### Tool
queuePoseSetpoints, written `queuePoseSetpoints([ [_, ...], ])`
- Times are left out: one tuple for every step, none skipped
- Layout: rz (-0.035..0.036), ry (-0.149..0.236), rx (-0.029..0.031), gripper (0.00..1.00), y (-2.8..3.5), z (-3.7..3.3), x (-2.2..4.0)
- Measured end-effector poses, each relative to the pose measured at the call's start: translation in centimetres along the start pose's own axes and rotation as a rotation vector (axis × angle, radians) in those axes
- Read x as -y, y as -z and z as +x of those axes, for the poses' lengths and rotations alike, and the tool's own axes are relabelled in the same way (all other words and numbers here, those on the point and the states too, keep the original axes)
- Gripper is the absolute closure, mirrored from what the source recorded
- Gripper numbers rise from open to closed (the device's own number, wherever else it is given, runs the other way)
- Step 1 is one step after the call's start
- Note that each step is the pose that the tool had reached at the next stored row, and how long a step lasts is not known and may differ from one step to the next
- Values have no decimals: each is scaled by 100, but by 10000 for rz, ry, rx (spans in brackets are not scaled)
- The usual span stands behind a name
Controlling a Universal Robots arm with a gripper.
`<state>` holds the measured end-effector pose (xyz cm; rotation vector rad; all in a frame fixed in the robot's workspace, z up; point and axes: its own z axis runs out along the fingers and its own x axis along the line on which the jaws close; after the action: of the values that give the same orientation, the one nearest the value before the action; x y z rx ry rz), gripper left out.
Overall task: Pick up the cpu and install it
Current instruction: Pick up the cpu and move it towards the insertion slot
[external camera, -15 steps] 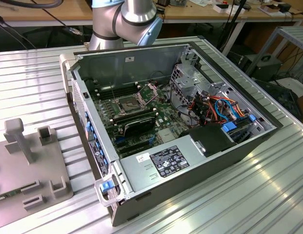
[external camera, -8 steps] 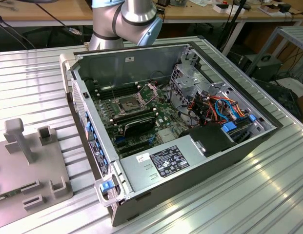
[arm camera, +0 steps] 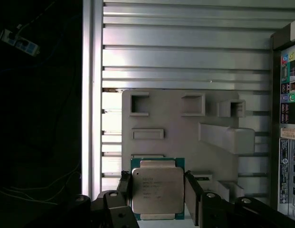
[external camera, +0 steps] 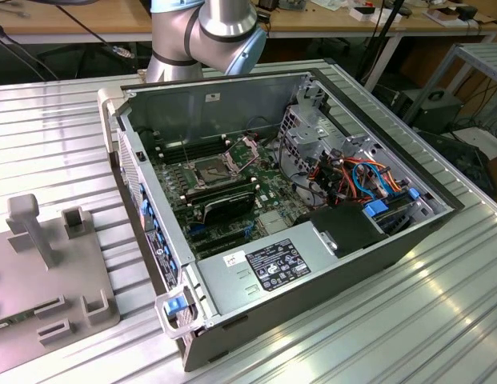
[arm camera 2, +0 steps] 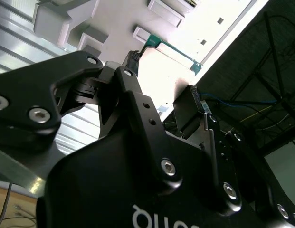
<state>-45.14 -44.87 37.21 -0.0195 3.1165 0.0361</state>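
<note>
The end effector (arm camera: pixel 157 184) is clenched on the cpu (arm camera: pixel 157 192). In the first wrist view its two dark fingers (arm camera: pixel 124 186) press against opposite green edges of the chip. The cpu's dull silver top faces the camera, and it hangs over the grey fixture plate (arm camera: pixel 185 123), covering part of the plate's near end. The rim of a shallow pocket (arm camera: pixel 147 156) in the fixture plate shows just past the chip. Raised blocks and rectangular slots stand on the rest of the plate.

In the second wrist view the end effector (arm camera 2: pixel 165 77) appears from behind its black linkage, with the fixture plate (arm camera 2: pixel 114 19) beyond the fingertips.

The fixture plate (external camera: pixel 40 272) lies on the ribbed metal table (external camera: pixel 408 320). Just beside it, on the exterior view's right, is the open computer case (external camera: pixel 192 96). The dark square socket (external camera: pixel 210 170) on the motherboard inside is well apart from the fixture plate.
</note>
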Motion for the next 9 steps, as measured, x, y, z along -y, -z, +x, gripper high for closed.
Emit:
queuePoseSetpoints([
  [0,0,1,45,0,-1,0],
  [-1,1,1,45,-1,-1,0],
  [-1,1,1,45,-1,-4,0],
  [-1,1,2,45,-1,-7,0],
  [-1,1,2,45,-1,-9,1],
  [0,0,2,45,-1,-10,1],
  [0,1,1,45,-1,-14,1],
  [0,0,1,45,-1,-20,1],
  [0,1,1,45,-1,-20,1],
])
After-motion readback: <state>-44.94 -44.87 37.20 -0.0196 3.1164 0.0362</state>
